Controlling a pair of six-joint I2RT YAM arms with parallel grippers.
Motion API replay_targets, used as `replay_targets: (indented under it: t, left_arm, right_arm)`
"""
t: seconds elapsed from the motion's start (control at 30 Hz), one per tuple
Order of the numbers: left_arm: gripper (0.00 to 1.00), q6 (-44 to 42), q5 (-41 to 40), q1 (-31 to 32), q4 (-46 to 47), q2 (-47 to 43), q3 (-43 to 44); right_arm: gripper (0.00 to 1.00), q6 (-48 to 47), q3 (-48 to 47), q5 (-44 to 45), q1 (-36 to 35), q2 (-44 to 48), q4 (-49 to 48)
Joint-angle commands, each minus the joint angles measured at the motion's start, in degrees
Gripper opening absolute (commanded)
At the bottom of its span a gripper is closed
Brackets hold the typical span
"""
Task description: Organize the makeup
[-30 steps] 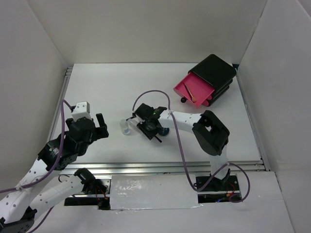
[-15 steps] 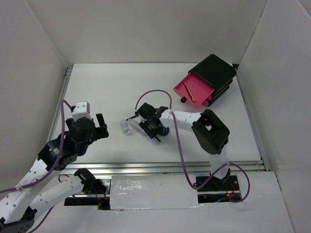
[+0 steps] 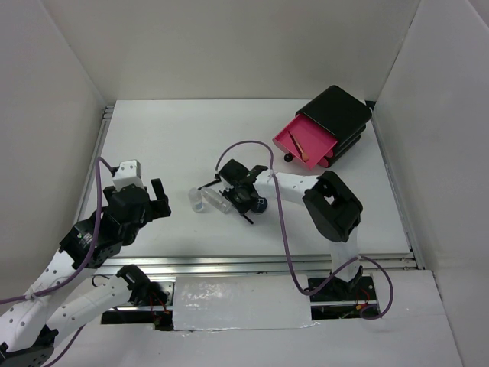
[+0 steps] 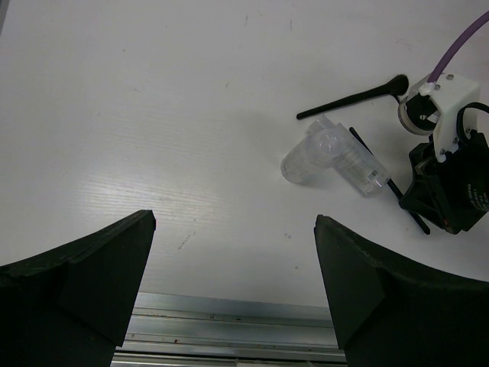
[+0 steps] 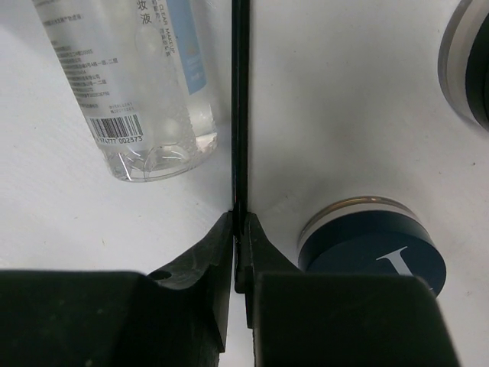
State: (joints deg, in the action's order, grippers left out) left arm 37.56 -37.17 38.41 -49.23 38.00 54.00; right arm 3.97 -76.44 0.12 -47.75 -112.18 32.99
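My right gripper is shut on a thin black pencil that lies on the table. In the top view the gripper sits mid-table. A clear tube lies left of the pencil, and a dark-blue compact with a white mark sits right of it. A black round compact shows at the top right edge. My left gripper is open and empty, near the front edge. A clear vial, the tube and a black brush lie ahead of it.
A black box stands at the back right with one pink drawer pulled open; an orange-tipped stick lies in it. A metal rail runs along the table's front edge. White walls enclose three sides.
My right gripper has shifted slightly right and turned a little over the pencil. The left arm has not moved.
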Motion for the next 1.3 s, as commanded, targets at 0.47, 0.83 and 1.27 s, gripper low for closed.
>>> replay_targets:
  t: [0.47, 0.83, 1.27]
  left_arm:
    - [0.99, -0.8, 0.0, 0.3, 2.1, -1.0, 0.9]
    - [0.99, -1.2, 0.4, 0.5, 2.4, -1.7, 0.8]
    - [0.99, -1.8, 1.1, 0.7, 2.9, -0.6, 0.7]
  right_arm:
    - [0.0, 7.8, -7.0, 12.3, 1.6, 17.0, 7.0]
    - [0.0, 6.6, -12.2, 28.0, 24.6, 19.4, 8.3]
    - [0.0, 4.4, -13.9, 23.3, 32.5, 15.3, 5.9]
